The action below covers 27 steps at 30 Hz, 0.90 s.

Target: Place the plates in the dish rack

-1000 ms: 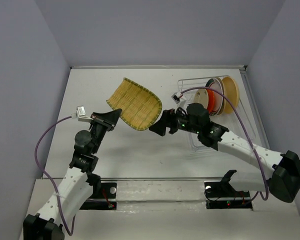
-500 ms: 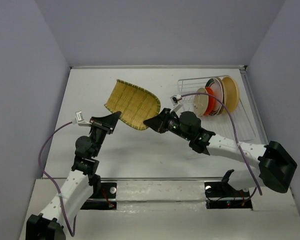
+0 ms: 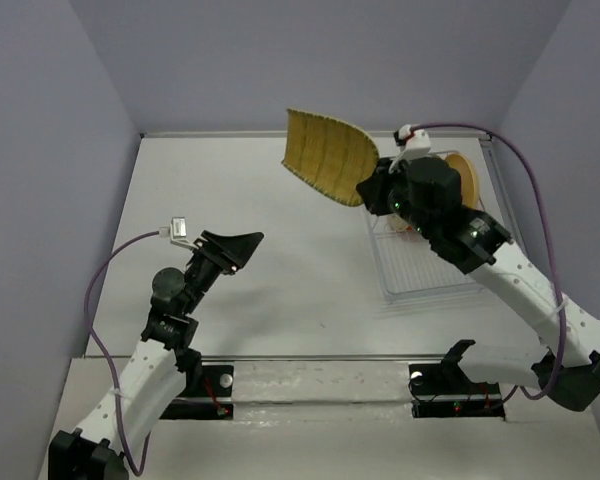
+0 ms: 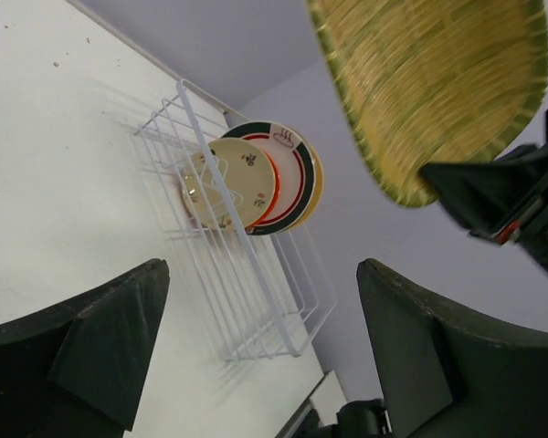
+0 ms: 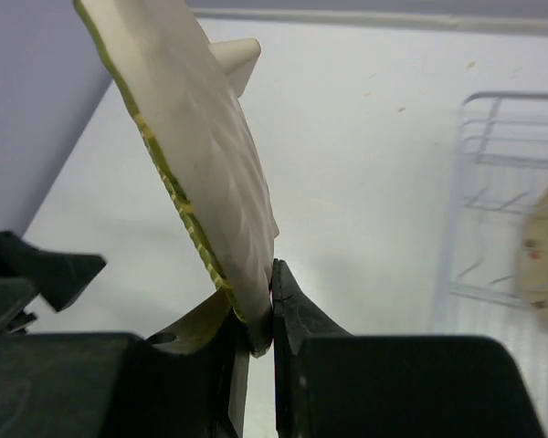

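Grips the oblong plate (image 3: 328, 155) by its lower rim with the right pincer (image 3: 364, 196), clenched on that edge. Holds it aloft, off the tabletop (image 3: 280, 300), tilted with the ribbed yellow face toward the top camera. Places it up at 12 o'clock of the top view, near the 9 o'clock far corner of the rack (image 3: 430, 275). From the right wrist, shows the rim pinched between the fingers (image 5: 297, 319), with the pale underside facing 2 o'clock and the yellow-green edge running up toward 11 o'clock. From the left wrist, shows the same plate at 1 o'clock, ribbed face toward the lens, apart from the rack.

Carries nothing in the left pincer (image 3: 245, 250): released, spread wide, hovering over the tabletop at about 8 o'clock of the top view, well apart from the plate and the rack.

Finds the rack on the tabletop at 2 o'clock, partly hidden under the right arm in the top view. Stands at least four plates upright at its far end, close together: floral plate (image 4: 228, 182) nearest the left wrist camera, orange plate right behind it, then the rimmed plate, tan plate (image 3: 463, 180) at the back. Cannot tell whether more sit behind those.
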Each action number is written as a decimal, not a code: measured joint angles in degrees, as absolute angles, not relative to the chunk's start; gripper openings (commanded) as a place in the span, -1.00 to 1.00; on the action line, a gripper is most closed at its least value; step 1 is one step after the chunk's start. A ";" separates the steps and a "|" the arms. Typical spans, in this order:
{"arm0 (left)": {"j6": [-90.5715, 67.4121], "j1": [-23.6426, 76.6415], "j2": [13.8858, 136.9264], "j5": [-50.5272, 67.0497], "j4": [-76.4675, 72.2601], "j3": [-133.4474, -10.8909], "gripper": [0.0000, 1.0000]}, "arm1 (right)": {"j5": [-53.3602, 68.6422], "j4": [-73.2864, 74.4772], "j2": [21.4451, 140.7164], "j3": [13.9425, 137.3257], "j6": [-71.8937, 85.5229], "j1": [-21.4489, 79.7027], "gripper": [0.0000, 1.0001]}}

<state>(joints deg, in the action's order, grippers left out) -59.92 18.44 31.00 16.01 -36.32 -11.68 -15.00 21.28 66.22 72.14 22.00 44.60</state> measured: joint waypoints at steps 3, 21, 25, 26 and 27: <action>-56.10 18.65 30.94 17.39 -32.60 -13.17 0.94 | -15.35 33.23 68.12 83.99 17.30 38.70 -0.87; -20.82 27.14 36.12 18.35 -1.17 -39.81 0.98 | -17.45 77.34 89.84 111.57 13.13 26.61 -0.86; -21.30 27.75 36.91 19.07 -0.19 -39.81 0.98 | -8.36 76.27 87.22 110.59 12.88 26.61 -0.86; -22.35 27.75 37.58 19.75 -0.78 -39.79 0.98 | -5.89 75.64 85.78 109.69 12.78 26.61 -0.86; -23.57 27.75 38.04 20.32 -1.56 -39.72 0.98 | -2.74 74.70 83.96 108.49 12.56 26.61 -0.86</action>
<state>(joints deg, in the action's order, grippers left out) -23.57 27.75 38.04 20.32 -1.56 -39.72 -2.74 74.70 83.96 108.49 12.56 26.61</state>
